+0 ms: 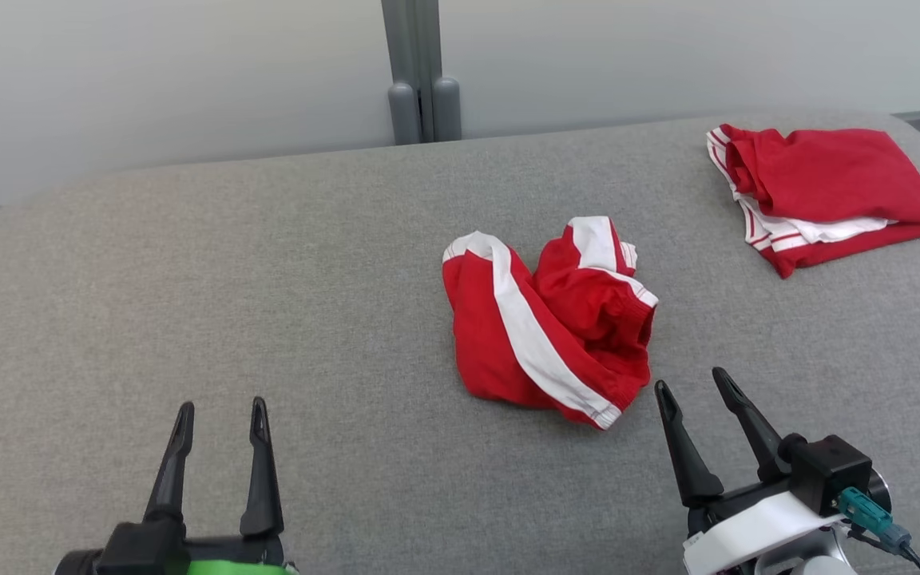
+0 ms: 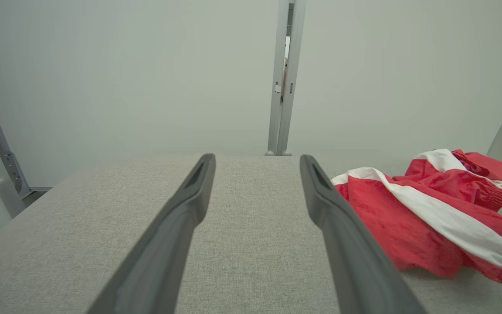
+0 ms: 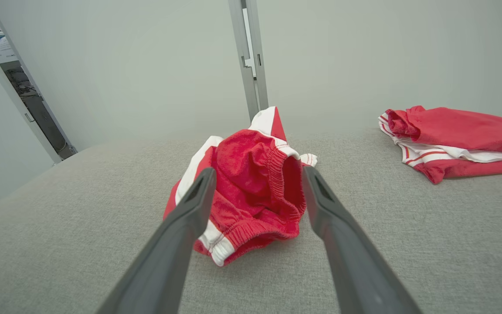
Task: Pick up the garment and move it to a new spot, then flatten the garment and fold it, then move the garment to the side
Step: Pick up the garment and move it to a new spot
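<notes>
Left gripper (image 1: pixel 222 405) at seven o'clock and right gripper (image 1: pixel 691 379) at five o'clock gape wide, empty. Crumpled red-and-white garment (image 1: pixel 548 319) lies centrally on grey table (image 1: pixel 268 279), eleven o'clock from right gripper.

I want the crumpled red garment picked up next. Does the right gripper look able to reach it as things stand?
Probably yes: the right gripper is open and points at the crumpled red garment just ahead, bare grey surface between them. The folded garment lies aside.

1 crumpled garment (image 1: pixel 548 319), 1 folded garment (image 1: pixel 827 192), 2 claws (image 1: pixel 222 403) (image 1: pixel 689 378), 1 table (image 1: pixel 268 279).
</notes>
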You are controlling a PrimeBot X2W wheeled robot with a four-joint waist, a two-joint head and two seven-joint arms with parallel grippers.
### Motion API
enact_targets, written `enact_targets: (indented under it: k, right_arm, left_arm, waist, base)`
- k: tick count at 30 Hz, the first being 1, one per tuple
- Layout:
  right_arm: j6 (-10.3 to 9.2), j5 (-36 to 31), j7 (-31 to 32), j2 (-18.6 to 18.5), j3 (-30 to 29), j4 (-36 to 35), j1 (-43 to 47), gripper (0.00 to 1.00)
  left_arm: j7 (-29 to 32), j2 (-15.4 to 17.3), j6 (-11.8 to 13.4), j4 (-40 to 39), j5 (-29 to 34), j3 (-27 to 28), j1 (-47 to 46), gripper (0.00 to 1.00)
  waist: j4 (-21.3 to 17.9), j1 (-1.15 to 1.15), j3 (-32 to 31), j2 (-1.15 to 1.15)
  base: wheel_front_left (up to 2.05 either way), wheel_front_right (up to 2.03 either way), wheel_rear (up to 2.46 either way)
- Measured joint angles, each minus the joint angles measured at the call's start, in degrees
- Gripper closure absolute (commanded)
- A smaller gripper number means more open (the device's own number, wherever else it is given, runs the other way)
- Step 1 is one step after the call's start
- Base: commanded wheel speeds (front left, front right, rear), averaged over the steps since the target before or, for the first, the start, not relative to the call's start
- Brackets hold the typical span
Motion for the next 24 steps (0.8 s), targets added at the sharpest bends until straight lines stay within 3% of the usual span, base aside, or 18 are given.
enact_targets:
  k: [8, 24]
  right_arm:
    - [0.00, 0.64, 0.00, 0.13, -1.19, 0.40, 3.27, 0.00]
    - [0.00, 1.49, 0.00, 0.38, -1.40, 1.18, 4.49, 0.00]
  left_arm:
    - [0.01, -3.56, -1.52, -0.19, 3.35, 5.02, 7.30, 0.00]
    - [0.01, -3.76, -3.05, 0.75, 5.34, 5.23, 7.89, 0.00]
  waist:
    - [2.53, 0.00, -4.90, 0.00]
    - [3.28, 0.00, -6.20, 0.00]
  base:
    - [0.00, 0.00, 0.00]
    - [0.00, 0.00, 0.00]
